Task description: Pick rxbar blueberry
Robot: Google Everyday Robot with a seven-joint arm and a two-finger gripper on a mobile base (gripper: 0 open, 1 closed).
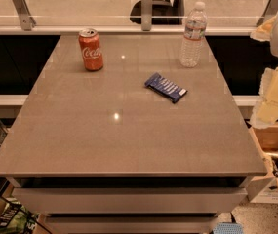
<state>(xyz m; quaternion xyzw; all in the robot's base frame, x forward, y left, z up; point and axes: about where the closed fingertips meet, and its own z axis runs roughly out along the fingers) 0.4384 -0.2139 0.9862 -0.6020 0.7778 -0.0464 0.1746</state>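
Note:
The rxbar blueberry (pixel 166 87) is a flat dark blue bar with pale lettering. It lies diagonally on the grey table (pixel 129 140), right of centre. My gripper (pixel 269 106) hangs at the right edge of the view, off the table's right side, well to the right of the bar and apart from it. Nothing shows in the gripper.
A red Coca-Cola can (pixel 90 49) stands at the back left of the table. A clear water bottle (pixel 193 34) stands at the back right. A glass railing (pixel 80 9) runs behind the table. An open cardboard box (pixel 277 165) sits on the floor at the right.

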